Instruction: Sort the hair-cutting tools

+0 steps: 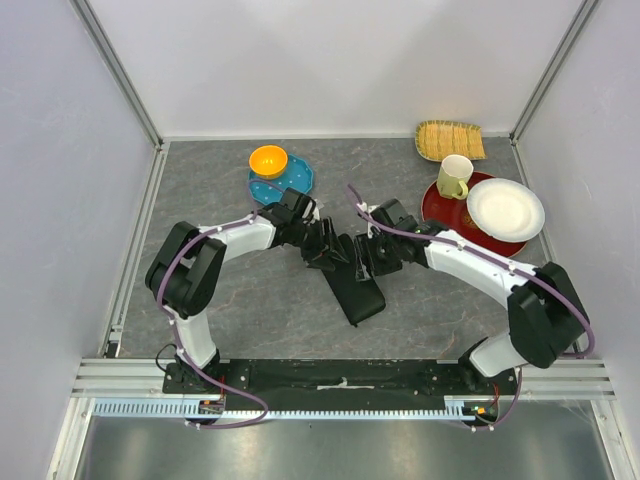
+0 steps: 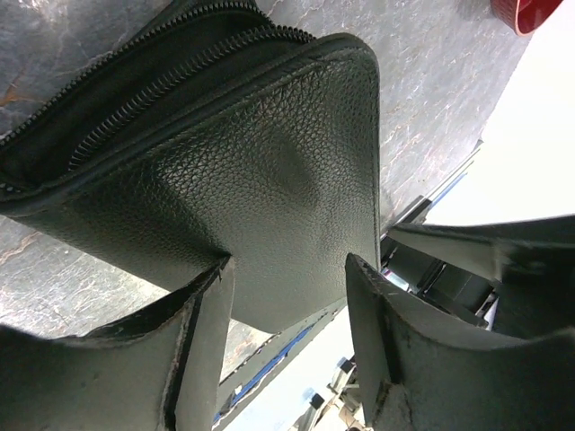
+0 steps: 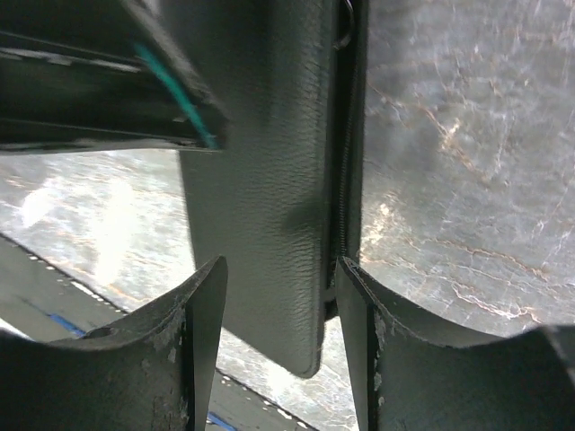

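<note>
Both grippers open over a black case on a grey marbled table.

Near edge: aluminium rail [image 1: 100, 378] in front of both arm bases. Mid-table: left gripper [image 2: 287, 269] has its jaws apart above a corner of the case [image 1: 360, 295] and grips nothing. Right gripper [image 3: 280, 265] has its jaws apart astride the case's zip edge and grips nothing. The zip stands parted along one side. Scissors and combs: not seen in any view, location cannot be told. Table [image 1: 250, 320]: grey, stone-patterned. Beyond: orange bowl [image 1: 268, 160] on blue plate [image 1: 298, 180]; mug [image 1: 455, 176] and white plate [image 1: 505, 208] on red plate [image 1: 440, 208]; woven mat [image 1: 450, 140] back right. White walls [image 1: 330, 60] enclose three sides. No legible writing.
</note>
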Robot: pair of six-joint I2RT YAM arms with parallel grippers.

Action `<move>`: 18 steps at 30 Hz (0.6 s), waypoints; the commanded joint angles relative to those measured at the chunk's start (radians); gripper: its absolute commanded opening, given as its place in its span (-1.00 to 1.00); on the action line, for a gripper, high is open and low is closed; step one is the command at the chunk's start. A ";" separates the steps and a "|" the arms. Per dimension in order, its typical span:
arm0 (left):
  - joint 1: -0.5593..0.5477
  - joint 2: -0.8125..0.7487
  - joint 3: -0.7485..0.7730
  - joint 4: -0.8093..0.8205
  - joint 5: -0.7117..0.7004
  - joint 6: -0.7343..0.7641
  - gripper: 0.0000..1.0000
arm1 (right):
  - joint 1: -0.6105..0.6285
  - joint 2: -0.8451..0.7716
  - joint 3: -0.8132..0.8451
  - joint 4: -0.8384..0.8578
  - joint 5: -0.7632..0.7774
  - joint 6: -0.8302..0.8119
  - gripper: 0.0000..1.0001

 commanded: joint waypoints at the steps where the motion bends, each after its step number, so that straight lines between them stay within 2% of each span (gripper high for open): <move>1: -0.006 0.010 0.042 -0.038 -0.059 0.054 0.23 | 0.002 0.036 -0.048 0.070 0.058 -0.006 0.18; 5: -0.006 -0.016 0.051 -0.088 -0.096 0.086 0.30 | 0.000 0.085 -0.071 0.096 0.073 -0.004 0.17; 9: -0.006 -0.062 0.019 -0.133 -0.143 0.122 0.45 | 0.000 0.092 -0.085 0.122 0.060 0.008 0.22; 18: -0.006 -0.184 -0.148 -0.038 -0.131 0.194 0.83 | -0.001 0.059 -0.119 0.222 -0.152 0.025 0.31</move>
